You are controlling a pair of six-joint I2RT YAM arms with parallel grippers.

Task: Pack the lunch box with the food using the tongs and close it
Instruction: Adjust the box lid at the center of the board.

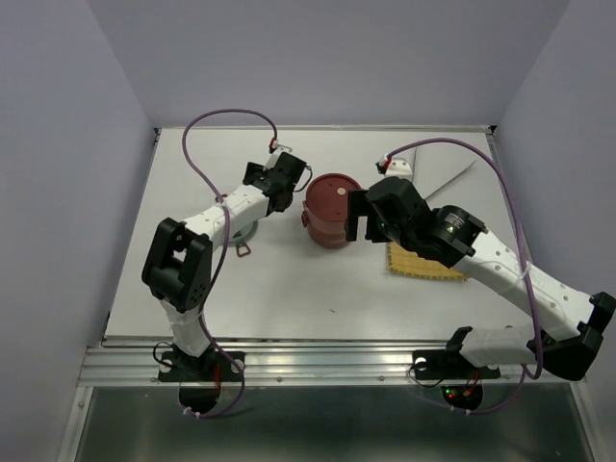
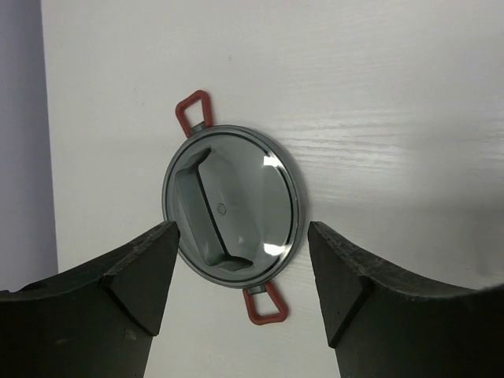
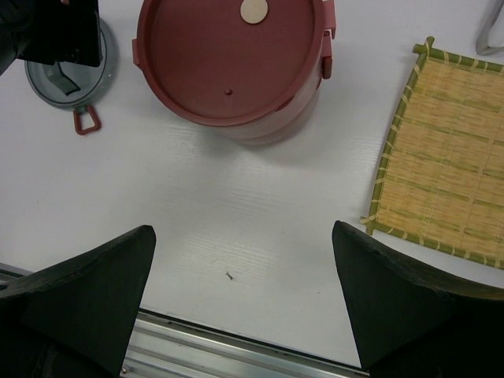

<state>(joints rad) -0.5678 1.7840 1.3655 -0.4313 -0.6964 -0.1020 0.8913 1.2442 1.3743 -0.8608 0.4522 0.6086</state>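
Observation:
The dark-red lunch box (image 1: 330, 214) stands mid-table with its flat red lid on, a pale dot (image 3: 253, 10) near the lid's rim. My right gripper (image 1: 364, 223) hovers just right of it, open, with only bare table between its fingers (image 3: 94, 291). My left gripper (image 1: 279, 192) is left of the box, open and holding nothing, above a grey round lid (image 2: 232, 206) with two red loop handles (image 2: 264, 303). A silver end of the tongs (image 3: 490, 33) shows past the mat's far corner. No food is in view.
A yellow woven mat (image 3: 445, 153) lies right of the lunch box, partly under my right arm (image 1: 481, 255). The table's metal front rail (image 3: 236, 350) runs well in front of the right gripper. Lilac walls close in the table on three sides.

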